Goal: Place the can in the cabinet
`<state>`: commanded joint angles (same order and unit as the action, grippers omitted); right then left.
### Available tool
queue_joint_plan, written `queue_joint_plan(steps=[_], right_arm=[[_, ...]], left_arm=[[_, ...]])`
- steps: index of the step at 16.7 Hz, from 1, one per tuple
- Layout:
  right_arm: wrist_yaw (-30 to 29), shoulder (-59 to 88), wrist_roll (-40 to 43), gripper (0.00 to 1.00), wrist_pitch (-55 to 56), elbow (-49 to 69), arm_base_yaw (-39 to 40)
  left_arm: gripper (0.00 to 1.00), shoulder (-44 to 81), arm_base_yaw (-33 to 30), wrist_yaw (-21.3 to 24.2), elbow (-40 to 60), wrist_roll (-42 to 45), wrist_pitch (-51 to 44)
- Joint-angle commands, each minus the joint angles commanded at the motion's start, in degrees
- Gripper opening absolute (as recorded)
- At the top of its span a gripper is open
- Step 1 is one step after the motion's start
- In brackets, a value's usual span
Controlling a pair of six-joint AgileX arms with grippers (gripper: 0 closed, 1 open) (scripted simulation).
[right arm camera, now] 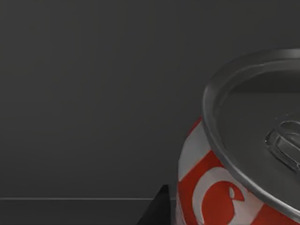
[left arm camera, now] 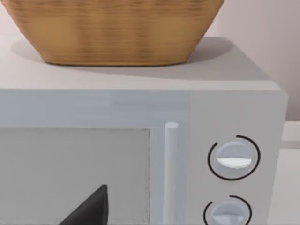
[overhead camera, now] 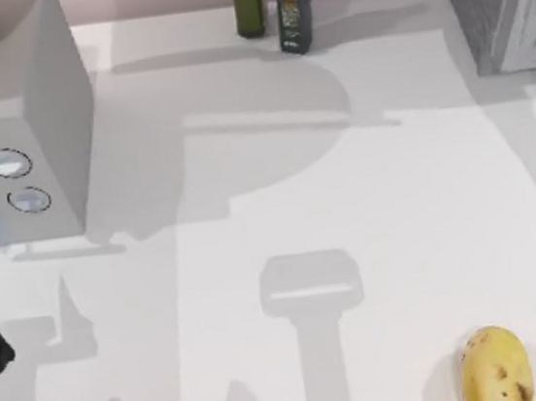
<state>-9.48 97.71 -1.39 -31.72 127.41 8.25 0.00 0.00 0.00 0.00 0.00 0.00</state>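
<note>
While my right wrist camera is looking at the can [right arm camera: 220, 187] up close in a dark, shadowy space, I am guessing it is almost put away. I cannot tell if my jaws are gripping it. Letting go and backing out are left.

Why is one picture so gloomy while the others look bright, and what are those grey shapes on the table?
Right wrist view: dim, the can close against a dark grey wall. Top view: evenly bright; soft grey shadows lie across the white table, and the two bottles cast shadows toward the right. Left wrist view: bright, the basket shading the microwave top.
</note>
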Motion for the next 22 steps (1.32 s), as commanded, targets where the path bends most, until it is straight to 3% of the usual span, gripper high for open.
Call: queue_joint_plan(steps=[7,14,22], right_arm=[[1.7,18.7,0.1,0.00,-5.8,27.9,-2.2],[2.4,22.1,0.3,0.00,-7.3,31.2,-2.7],[2.4,22.1,0.3,0.60,-7.3,31.2,-2.7]], left_arm=[[1.00,0.0,0.0,0.0,0.0,0.0,0.0],[1.00,0.0,0.0,0.0,0.0,0.0,0.0],[1.00,0.0,0.0,0.0,0.0,0.0,0.0]])
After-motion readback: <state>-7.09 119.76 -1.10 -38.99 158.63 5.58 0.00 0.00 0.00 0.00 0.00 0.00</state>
